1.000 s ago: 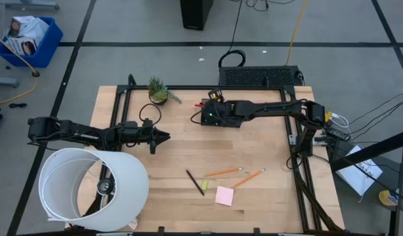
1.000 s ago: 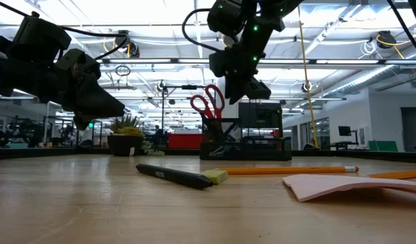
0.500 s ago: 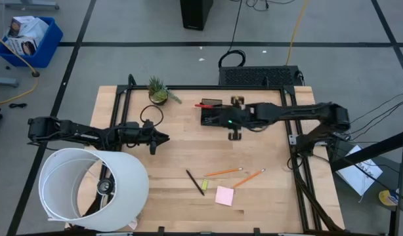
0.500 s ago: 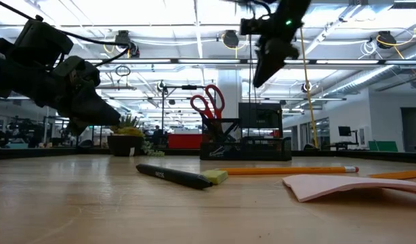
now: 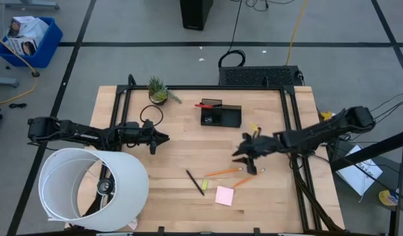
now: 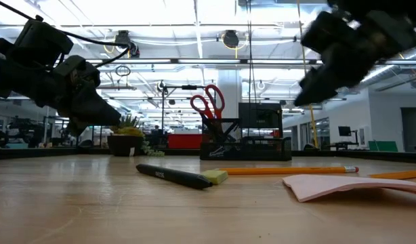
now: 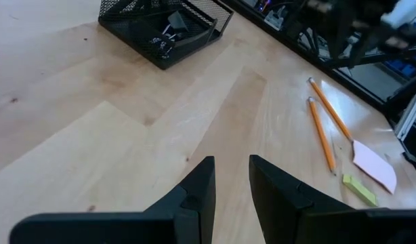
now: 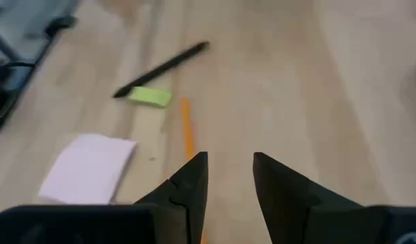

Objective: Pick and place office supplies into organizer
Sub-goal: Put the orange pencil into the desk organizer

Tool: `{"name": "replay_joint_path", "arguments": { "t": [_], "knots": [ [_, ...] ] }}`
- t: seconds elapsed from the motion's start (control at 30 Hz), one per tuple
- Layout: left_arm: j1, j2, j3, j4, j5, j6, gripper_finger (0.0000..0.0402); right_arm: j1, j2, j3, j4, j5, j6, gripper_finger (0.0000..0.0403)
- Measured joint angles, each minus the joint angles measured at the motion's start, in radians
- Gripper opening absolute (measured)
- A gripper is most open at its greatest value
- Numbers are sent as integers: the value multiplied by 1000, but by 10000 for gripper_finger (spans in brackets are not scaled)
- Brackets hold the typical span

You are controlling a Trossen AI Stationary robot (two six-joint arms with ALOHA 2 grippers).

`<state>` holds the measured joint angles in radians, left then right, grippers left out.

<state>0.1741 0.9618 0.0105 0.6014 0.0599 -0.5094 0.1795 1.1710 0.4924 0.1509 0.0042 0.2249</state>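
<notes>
Right gripper (image 5: 243,153) (fingers parted) above pencils (image 5: 222,172)

Bright, even overhead light; right claw (image 6: 309,91) motion-blurred, right wrist view soft.

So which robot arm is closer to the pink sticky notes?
The right. Its gripper hovers just above the pencils, a short way from the pink sticky notes. The left gripper waits farther off, across the table.

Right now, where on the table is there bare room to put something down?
Bare wood lies between the left gripper and the organizer, and ahead of the plant. It is crowded around the pen, pencils and sticky pad, below the right gripper.
</notes>
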Motion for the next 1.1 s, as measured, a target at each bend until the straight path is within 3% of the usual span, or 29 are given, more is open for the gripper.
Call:
{"name": "replay_joint_path", "arguments": {
  "t": [0.2, 0.37, 0.57, 0.8, 1.1],
  "knots": [
    [0, 0, 0, 3, -8, 7, 93, 84, -4, -279, 372, 81, 98, 114],
    [0, 0, 0, 5, -21, 13, 93, 165, -4, -404, 570, 167, 150, 118],
    [0, 0, 0, 5, -28, 22, 93, 262, 29, -406, 547, 308, 157, 118],
    [0, 0, 0, 4, -28, 16, 93, 320, 177, -388, 554, 363, 277, 127],
    [0, 0, 0, 0, -28, 15, 93, 330, 394, -334, 691, 382, 323, 181]
  ]
}}
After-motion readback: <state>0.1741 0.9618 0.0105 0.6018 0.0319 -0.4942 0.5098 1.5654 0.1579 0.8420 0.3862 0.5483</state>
